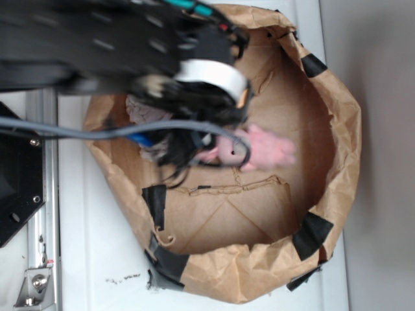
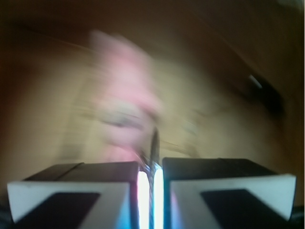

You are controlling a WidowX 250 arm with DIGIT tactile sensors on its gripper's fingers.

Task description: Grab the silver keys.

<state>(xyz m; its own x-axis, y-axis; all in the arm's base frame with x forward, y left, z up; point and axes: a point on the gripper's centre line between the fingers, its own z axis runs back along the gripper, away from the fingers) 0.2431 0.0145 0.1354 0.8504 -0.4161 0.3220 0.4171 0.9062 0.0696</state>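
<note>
Apparently the end effector (image 2: 151, 183) is clenched on a thin metal sliver, likely the silver keys (image 2: 153, 143), above the pink plush rabbit (image 1: 262, 148); lift straight, keeping the squeeze firm.

I see a flat white counter (image 1: 97, 246) under even, soft light. On it sits a wide crumpled brown paper bag (image 1: 337, 162), rim rolled down and patched with black tape (image 1: 312, 233). Left of the bag runs a silver aluminium rail (image 1: 45, 220) with a black plate (image 1: 16, 181) bolted beside it.
</note>
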